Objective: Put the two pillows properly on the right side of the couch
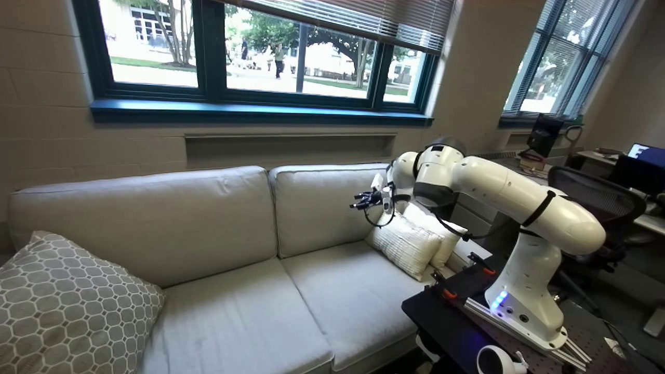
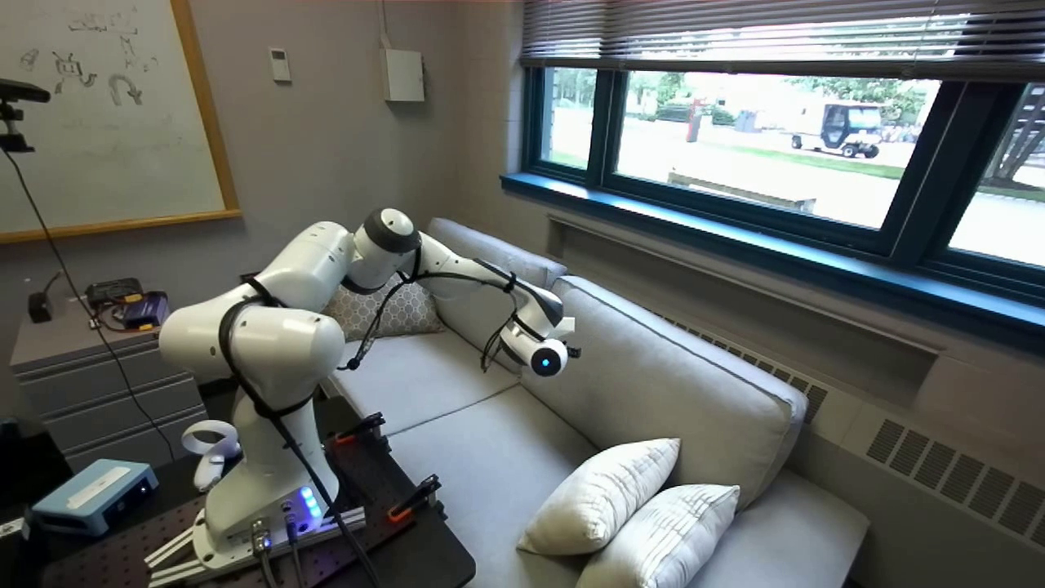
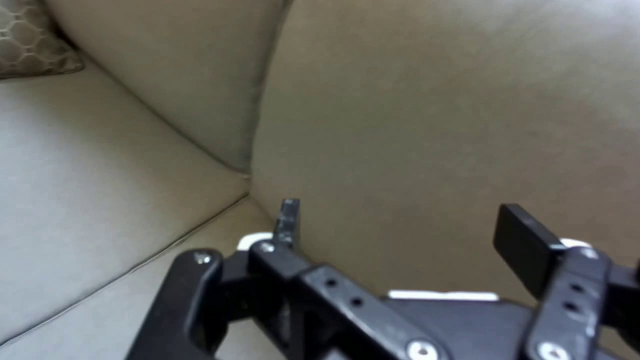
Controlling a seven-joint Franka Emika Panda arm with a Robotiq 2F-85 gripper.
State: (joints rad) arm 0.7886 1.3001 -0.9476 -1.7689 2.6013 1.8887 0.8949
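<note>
Claw (image 3: 402, 225) right up close in the wrist view, and its two black fingers (image 3: 520, 245) stand wide apart, the back cushion (image 3: 425, 140) showing through the gap. So where are our pillows (image 1: 405, 243)? Both down on the couch (image 1: 218, 322), at its right end as an exterior view faces it! Look at the pair: inner pillow (image 2: 604, 500) on the seat (image 2: 498, 457), tilted, and outer pillow (image 2: 665, 537) touching it on the armrest (image 2: 792, 523) side, tilted too. Off-white, plump, a bit creased, the two of them. And the claw? Hanging in front of that back cushion, above the seat, apart from both pillows. Behind it, the white arm (image 1: 499, 184), bent out over the couch from a black table (image 1: 431, 311), blue lights (image 1: 499, 300) glowing low on its base. Down at the couch's other end sits the grey pillow (image 1: 72, 306), patterned all over, and a corner of it peeks into the wrist view as well. Above it all, daylight at the window (image 1: 265, 57), the blinds (image 1: 358, 15) partly lowered.
</note>
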